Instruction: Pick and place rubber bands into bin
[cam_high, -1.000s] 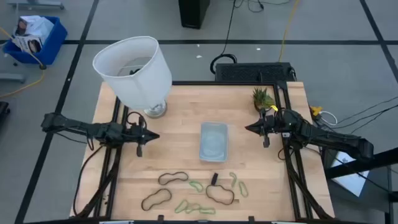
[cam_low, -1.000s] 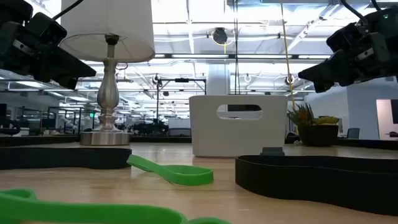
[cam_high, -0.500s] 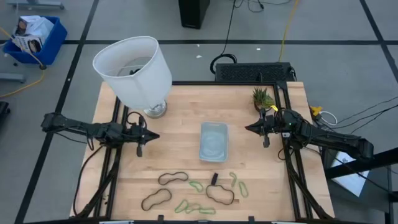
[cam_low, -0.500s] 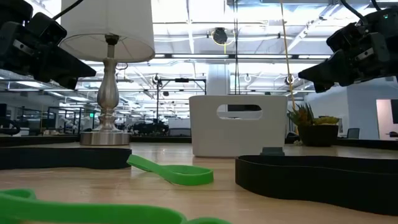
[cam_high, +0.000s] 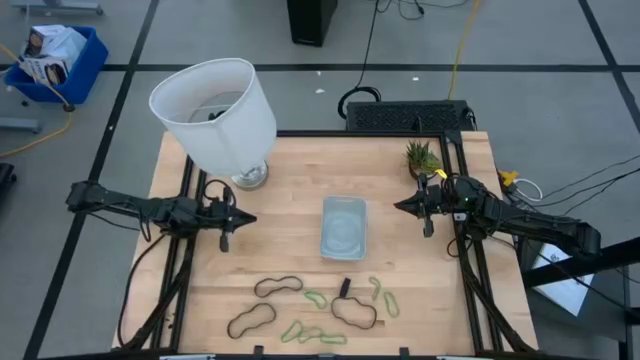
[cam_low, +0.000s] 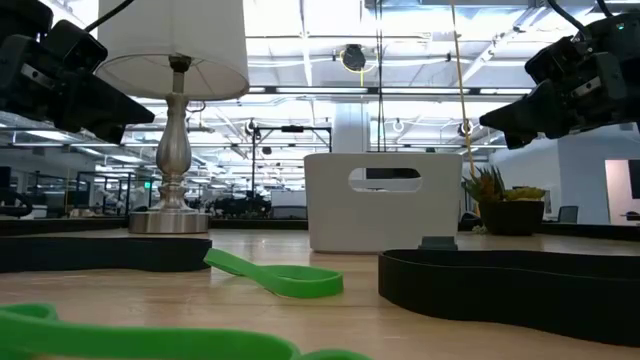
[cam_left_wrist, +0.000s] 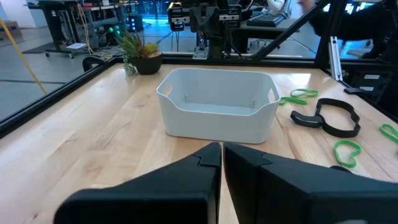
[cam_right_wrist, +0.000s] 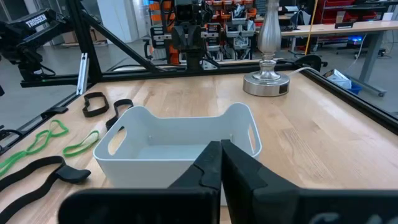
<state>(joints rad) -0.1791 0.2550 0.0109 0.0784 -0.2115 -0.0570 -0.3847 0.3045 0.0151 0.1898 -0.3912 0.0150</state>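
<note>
The pale grey-blue bin (cam_high: 343, 227) stands on the table's middle; it also shows in the left wrist view (cam_left_wrist: 217, 112) and the right wrist view (cam_right_wrist: 177, 146). Black rubber bands (cam_high: 277, 286) (cam_high: 354, 313) and light green ones (cam_high: 383, 294) (cam_high: 312, 333) lie flat near the table's near edge. My left gripper (cam_high: 246, 218) hovers left of the bin, shut and empty (cam_left_wrist: 221, 151). My right gripper (cam_high: 400, 206) hovers right of the bin, shut and empty (cam_right_wrist: 221, 148).
A lamp with a white shade (cam_high: 215, 115) stands at the far left of the table. A small potted plant (cam_high: 423, 157) stands at the far right. One black band is twisted at one end. A blue crate (cam_high: 55, 60) sits on the floor.
</note>
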